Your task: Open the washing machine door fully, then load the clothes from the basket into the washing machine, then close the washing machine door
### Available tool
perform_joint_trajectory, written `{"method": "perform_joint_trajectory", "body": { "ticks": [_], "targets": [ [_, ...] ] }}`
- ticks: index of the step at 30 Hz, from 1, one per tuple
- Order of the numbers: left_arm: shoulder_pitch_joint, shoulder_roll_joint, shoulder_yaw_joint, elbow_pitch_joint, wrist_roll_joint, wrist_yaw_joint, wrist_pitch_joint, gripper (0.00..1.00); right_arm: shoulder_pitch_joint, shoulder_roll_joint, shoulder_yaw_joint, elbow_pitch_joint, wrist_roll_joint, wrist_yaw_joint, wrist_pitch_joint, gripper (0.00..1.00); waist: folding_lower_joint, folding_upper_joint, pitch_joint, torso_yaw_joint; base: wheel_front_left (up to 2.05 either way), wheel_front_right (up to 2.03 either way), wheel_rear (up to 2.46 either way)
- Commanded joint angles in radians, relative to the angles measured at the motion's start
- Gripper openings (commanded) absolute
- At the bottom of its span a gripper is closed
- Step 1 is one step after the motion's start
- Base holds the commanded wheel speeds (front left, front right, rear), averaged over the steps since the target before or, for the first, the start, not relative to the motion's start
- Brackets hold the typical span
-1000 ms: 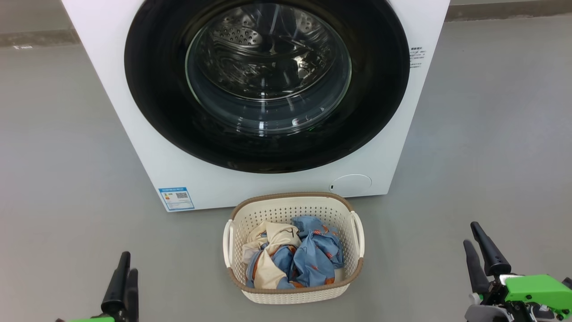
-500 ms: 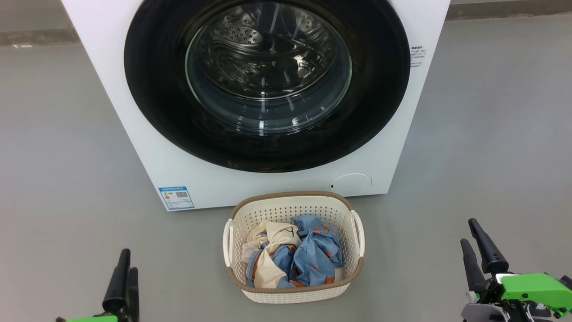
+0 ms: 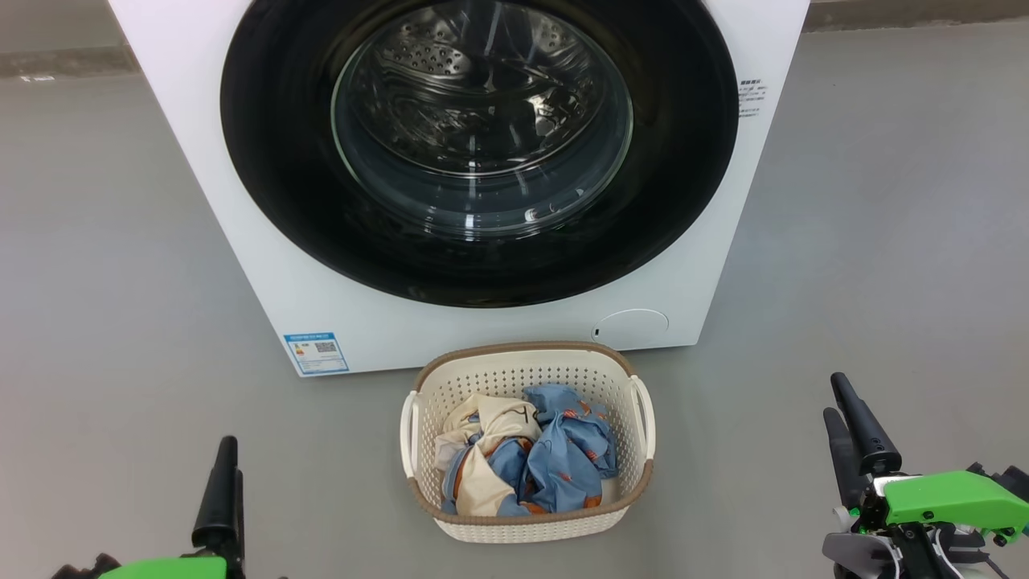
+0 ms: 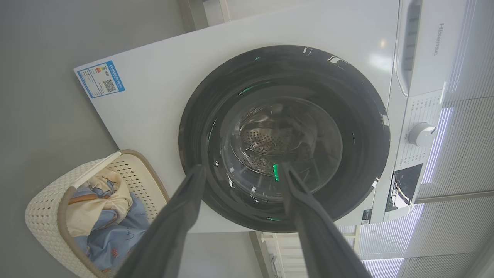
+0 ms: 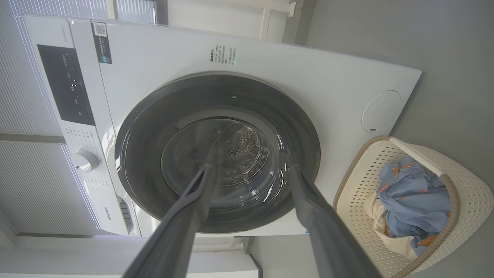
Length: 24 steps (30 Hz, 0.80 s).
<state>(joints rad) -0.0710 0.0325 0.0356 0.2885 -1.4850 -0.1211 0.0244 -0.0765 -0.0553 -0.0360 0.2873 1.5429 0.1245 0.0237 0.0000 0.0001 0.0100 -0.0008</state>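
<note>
Judging by how things lie, we are at the very start. The door [image 3: 281,161] sits flush against the front of the washer [image 3: 241,265], shut, so none of the three steps is done. Opening it fully, loading and closing are all left.

Two containers matter. The basket [image 3: 530,351] stands on the floor [image 3: 120,322] just in front of the washer, below the door and a little to the right of its centre. In it lie the clothes [image 3: 526,462], a loose bundle of cream and blue fabric lying well below the rim, none of it hanging over the side. The drum [image 3: 474,88], seen through the door, shows bare perforated steel as far as we can see.

Our left gripper [image 4: 241,168] hangs low on our left with its fingers spread and nothing between them. Our right gripper [image 3: 834,396] hangs low on our right, likewise spread and holding nothing. Both are well apart from the basket and the door and point toward the washer. We reckon the door comes first, since the clothes cannot go in until it swings clear.
</note>
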Motion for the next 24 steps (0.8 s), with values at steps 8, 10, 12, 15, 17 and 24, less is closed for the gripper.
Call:
{"method": "perform_joint_trajectory", "body": {
  "ticks": [8, 10, 12, 15, 17, 24],
  "targets": [
    [-0.056, 0.031, -0.011, -0.032, 0.128, -0.003, -0.032, 1.00, -0.069, -0.037, 0.038, -0.029, -0.112, 0.002, -0.032, 1.00, 0.0000, -0.0001, 0.005, -0.002, 0.00, 0.00, 0.00],
    [-0.059, 0.035, -0.014, -0.031, 0.166, -0.003, -0.038, 1.00, -0.074, -0.043, 0.051, -0.028, -0.144, 0.002, -0.038, 1.00, 0.0000, -0.0001, 0.006, -0.002, 0.00, 0.00, 0.00],
    [-0.062, 0.035, -0.018, -0.030, 0.197, -0.003, -0.044, 1.00, -0.080, -0.047, 0.062, -0.028, -0.173, 0.002, -0.044, 1.00, 0.0000, -0.0001, 0.006, -0.002, 0.00, 0.00, 0.00],
    [-0.065, 0.035, -0.021, -0.030, 0.244, -0.004, -0.053, 1.00, -0.086, -0.051, 0.072, -0.030, -0.218, 0.002, -0.052, 1.00, 0.0000, -0.0001, 0.007, -0.002, 0.00, 0.00, 0.00],
    [-0.067, 0.034, -0.023, -0.029, 0.274, -0.004, -0.058, 1.00, -0.089, -0.051, 0.078, -0.030, -0.252, 0.002, -0.058, 1.00, 0.0000, -0.0001, 0.008, -0.003, 0.00, 0.00, 0.00],
    [-0.076, 0.035, -0.036, -0.029, 0.376, -0.004, -0.079, 1.00, -0.095, -0.051, 0.101, -0.034, -0.389, 0.003, -0.079, 1.00, 0.0000, -0.0001, 0.007, -0.002, 0.00, 0.00, 0.00]
  ]
}}
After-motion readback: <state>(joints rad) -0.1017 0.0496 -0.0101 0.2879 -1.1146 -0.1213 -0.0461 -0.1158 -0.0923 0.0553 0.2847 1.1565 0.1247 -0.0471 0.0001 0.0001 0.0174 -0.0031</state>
